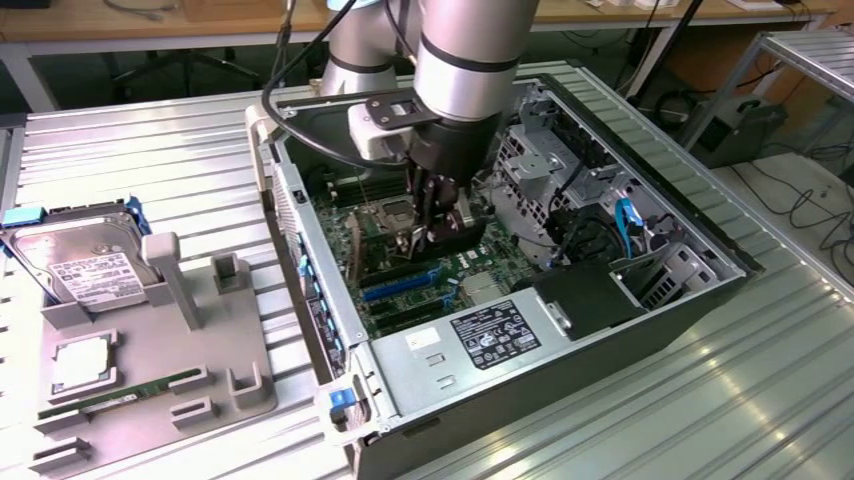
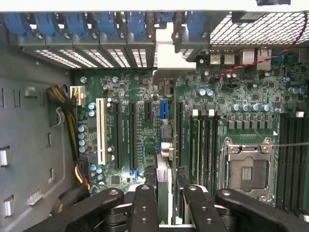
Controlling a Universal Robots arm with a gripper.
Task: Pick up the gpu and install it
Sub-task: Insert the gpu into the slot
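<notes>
Exterior view: the gripper is gripping the gpu edge-on, hanging it inside the open computer case just above the motherboard. A card arriving tilted or beside its slot is risking a jam against neighbouring connectors.
</notes>
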